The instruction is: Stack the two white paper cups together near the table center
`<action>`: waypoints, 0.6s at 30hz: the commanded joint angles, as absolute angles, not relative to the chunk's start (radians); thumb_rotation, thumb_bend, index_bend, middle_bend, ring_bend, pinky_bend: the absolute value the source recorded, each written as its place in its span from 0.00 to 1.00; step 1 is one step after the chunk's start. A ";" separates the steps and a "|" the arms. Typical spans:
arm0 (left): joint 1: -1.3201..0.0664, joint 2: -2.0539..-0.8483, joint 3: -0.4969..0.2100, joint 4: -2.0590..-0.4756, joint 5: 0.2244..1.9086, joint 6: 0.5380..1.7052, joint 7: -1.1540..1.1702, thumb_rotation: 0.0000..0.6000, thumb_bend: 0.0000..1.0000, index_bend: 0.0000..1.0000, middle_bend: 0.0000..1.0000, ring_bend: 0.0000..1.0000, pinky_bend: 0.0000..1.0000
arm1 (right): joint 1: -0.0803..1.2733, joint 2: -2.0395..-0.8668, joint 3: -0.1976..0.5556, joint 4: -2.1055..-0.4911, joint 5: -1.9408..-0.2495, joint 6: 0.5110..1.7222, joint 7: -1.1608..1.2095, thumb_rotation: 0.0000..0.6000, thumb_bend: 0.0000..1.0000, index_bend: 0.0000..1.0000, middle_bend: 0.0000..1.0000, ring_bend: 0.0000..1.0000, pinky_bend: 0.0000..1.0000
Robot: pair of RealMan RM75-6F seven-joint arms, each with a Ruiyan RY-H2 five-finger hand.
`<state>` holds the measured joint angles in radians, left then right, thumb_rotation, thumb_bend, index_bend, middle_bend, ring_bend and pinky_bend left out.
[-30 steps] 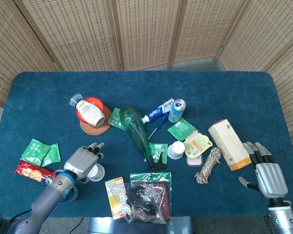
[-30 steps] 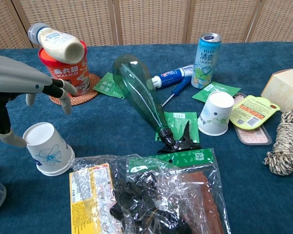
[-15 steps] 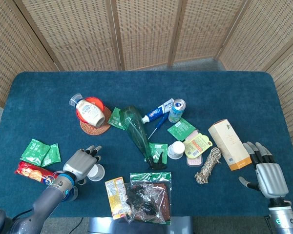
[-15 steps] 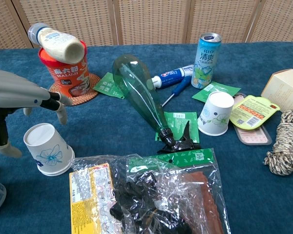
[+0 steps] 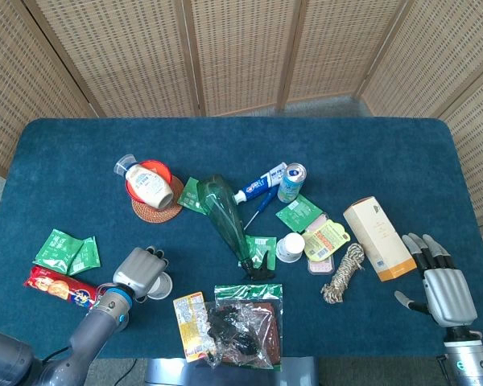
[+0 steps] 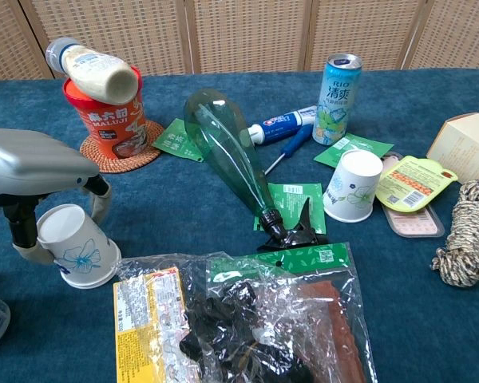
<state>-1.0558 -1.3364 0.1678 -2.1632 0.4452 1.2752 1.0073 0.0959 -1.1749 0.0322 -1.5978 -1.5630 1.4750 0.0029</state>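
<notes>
One white paper cup point(image 6: 76, 247) with a blue flower print stands upside down and slightly tilted at the front left, also seen as the cup point(image 5: 161, 284) in the head view. My left hand point(image 6: 32, 163) point(image 5: 137, 269) has come down over it, thumb on its left side and fingers curled against its right side. The second white paper cup point(image 6: 353, 185) point(image 5: 290, 247) stands upside down right of centre, beside a green packet. My right hand point(image 5: 439, 285) rests open at the front right edge, holding nothing, and is absent from the chest view.
A green plastic bottle point(image 6: 231, 155) lies between the two cups, with a black spray trigger at its neck. A clear snack bag point(image 6: 239, 319) lies at the front. A drink can point(image 6: 337, 88), toothpaste tube, rope point(image 6: 467, 231), carton point(image 5: 377, 237) and red tub with a sauce bottle point(image 6: 96, 72) stand around.
My left hand lowered and curled its fingers from spread above the cup to closed around it. The cup tipped slightly. The right hand stayed still.
</notes>
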 commanded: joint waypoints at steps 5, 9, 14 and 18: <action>-1.036 -1.376 0.150 -2.150 0.448 1.334 1.038 1.00 0.27 0.53 0.44 0.36 0.58 | 0.095 -1.173 0.033 -1.599 -1.564 1.477 0.005 1.00 0.02 0.00 0.00 0.00 0.17; -1.017 -1.362 0.127 -2.143 0.508 1.360 1.008 1.00 0.27 0.53 0.44 0.36 0.58 | 0.096 -1.173 0.032 -1.598 -1.563 1.475 0.005 1.00 0.03 0.00 0.00 0.00 0.17; -0.991 -1.359 0.092 -2.109 0.578 1.363 0.949 1.00 0.27 0.53 0.44 0.36 0.58 | 0.096 -1.175 0.028 -1.598 -1.566 1.470 -0.002 1.00 0.03 0.00 0.00 0.00 0.17; -0.984 -1.376 0.049 -2.068 0.581 1.358 0.931 1.00 0.27 0.53 0.44 0.36 0.58 | 0.096 -1.176 0.027 -1.598 -1.566 1.470 -0.005 1.00 0.02 0.00 0.00 0.00 0.17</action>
